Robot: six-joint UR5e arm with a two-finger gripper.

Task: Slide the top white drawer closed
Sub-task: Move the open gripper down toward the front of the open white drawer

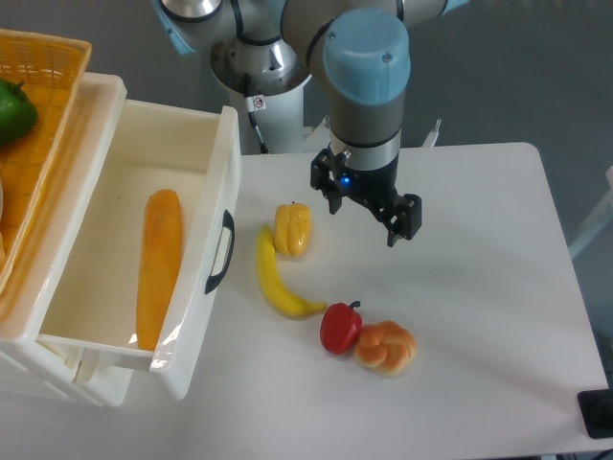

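On the left side, the top white drawer sticks out open, shiny and boxy, with a curved black handle. A long orange bread lies inside. Out on the white tabletop lies a bent yellow banana. Above, the black claw hangs open, holding nothing.

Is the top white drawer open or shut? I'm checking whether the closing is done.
Open. The top white drawer is pulled far out of the cabinet, its interior exposed with a long orange item lying inside.
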